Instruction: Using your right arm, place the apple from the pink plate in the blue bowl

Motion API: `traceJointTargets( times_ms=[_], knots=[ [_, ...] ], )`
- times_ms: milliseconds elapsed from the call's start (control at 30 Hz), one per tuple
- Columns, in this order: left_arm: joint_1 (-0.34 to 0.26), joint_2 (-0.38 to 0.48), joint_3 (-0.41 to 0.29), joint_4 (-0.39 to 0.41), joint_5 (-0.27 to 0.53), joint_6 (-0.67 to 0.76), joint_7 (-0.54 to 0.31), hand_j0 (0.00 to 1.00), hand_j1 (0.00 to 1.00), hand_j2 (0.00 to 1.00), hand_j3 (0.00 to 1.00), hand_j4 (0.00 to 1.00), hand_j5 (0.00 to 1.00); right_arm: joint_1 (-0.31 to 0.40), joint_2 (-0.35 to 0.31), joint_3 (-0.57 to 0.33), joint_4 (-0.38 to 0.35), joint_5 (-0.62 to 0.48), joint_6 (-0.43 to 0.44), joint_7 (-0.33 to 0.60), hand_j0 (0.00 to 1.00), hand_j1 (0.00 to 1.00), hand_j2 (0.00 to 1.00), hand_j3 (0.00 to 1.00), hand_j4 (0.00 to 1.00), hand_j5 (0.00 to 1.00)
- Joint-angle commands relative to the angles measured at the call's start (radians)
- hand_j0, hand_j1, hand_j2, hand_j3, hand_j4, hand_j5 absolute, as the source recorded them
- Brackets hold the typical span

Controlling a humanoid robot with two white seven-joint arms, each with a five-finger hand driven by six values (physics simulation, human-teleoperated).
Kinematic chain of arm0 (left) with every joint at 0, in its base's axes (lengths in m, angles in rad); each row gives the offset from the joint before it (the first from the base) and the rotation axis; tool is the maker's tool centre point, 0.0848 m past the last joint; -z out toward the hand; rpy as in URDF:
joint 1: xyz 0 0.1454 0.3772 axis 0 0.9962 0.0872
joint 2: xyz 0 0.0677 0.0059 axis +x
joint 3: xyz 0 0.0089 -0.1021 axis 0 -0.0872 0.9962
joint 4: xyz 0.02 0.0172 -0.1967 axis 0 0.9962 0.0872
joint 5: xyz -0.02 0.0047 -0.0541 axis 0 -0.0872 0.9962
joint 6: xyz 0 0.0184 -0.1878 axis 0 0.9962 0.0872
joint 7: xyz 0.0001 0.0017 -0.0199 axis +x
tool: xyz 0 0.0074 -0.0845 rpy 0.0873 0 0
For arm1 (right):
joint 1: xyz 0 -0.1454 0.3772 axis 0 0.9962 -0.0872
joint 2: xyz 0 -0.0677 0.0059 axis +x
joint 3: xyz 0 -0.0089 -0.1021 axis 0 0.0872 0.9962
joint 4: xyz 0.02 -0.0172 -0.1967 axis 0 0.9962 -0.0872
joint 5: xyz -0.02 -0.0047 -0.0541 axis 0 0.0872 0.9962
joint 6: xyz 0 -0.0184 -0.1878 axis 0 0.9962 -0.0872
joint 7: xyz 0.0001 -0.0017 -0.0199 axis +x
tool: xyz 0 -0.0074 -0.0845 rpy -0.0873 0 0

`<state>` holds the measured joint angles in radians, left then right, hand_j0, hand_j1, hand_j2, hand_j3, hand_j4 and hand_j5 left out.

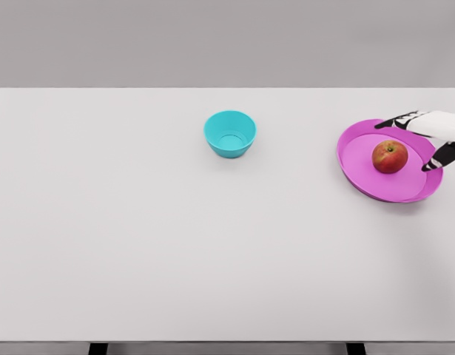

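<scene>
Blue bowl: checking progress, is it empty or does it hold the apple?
Empty. The blue bowl shows only its bare inside; the apple sits on the pink plate.

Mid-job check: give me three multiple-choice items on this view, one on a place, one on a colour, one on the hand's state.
1. Where is the apple?
A. in the bowl
B. on the pink plate
C. on the bare table

2. What colour is the bowl?
A. blue-green
B. yellow
C. black

3. What is the right hand doing?
A. gripping the apple
B. open beside the apple
C. resting in the bowl

Answers: 1 B, the apple sits within the plate's rim. 2 A, it is teal. 3 B, the fingers are spread over the plate's right edge, holding nothing.
</scene>
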<state>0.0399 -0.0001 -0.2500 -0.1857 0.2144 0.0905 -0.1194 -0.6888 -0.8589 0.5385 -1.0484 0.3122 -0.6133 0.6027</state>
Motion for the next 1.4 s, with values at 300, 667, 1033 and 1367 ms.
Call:
traceJointTargets(
  times_ms=[300,667,1033,1367],
  knots=[
    [0.000,0.000,0.000,0.000,0.000,0.000,0.000,1.00,1.00,1.00,1.00,1.00,1.00,-0.031,0.044,0.077,0.068,-0.004,0.002,0.000,1.00,1.00,1.00,1.00,1.00,1.00],
    [0.000,0.000,0.000,0.000,0.000,0.000,0.000,1.00,1.00,1.00,1.00,1.00,1.00,-0.069,0.081,0.133,0.133,0.008,0.002,0.000,0.95,0.95,0.95,0.95,0.95,0.95],
    [0.000,0.000,0.000,0.000,0.000,0.000,0.000,1.00,1.00,1.00,1.00,1.00,1.00,-0.071,0.080,0.129,0.123,0.010,0.002,0.000,0.49,0.49,0.49,0.49,0.49,0.49],
    [0.000,0.000,0.000,0.000,0.000,0.000,0.000,1.00,1.00,1.00,1.00,1.00,1.00,-0.097,0.081,0.121,0.116,0.008,0.002,-0.001,0.49,0.49,0.49,0.49,0.49,0.49]
  ],
)
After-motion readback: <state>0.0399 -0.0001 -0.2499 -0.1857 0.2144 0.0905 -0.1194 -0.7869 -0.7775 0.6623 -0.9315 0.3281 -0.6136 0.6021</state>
